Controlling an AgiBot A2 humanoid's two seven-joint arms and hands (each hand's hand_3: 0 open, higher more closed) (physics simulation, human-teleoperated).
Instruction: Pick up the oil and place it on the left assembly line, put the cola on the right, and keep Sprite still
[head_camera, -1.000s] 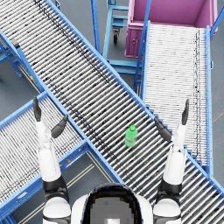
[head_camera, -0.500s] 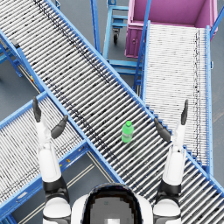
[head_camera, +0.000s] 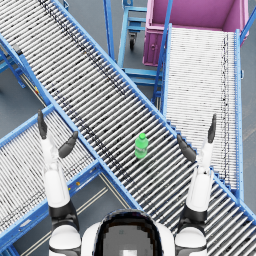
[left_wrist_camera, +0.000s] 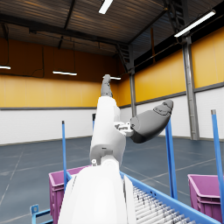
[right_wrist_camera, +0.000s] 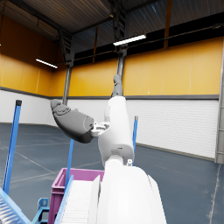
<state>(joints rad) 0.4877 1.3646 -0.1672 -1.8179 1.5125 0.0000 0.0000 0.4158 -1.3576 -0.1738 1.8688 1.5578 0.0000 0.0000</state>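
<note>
Green Sprite bottle (head_camera: 141, 146) on the middle roller conveyor (head_camera: 90, 85); upright or lying, unclear. Likely light, smooth plastic, slippery; best gripped round the body, yet meant to stay put. Left hand (head_camera: 51, 141) at 9 o'clock, right hand (head_camera: 202, 149) at 3 o'clock: both raised, fingers wide, holding nothing. Oil and cola out of sight.
</note>
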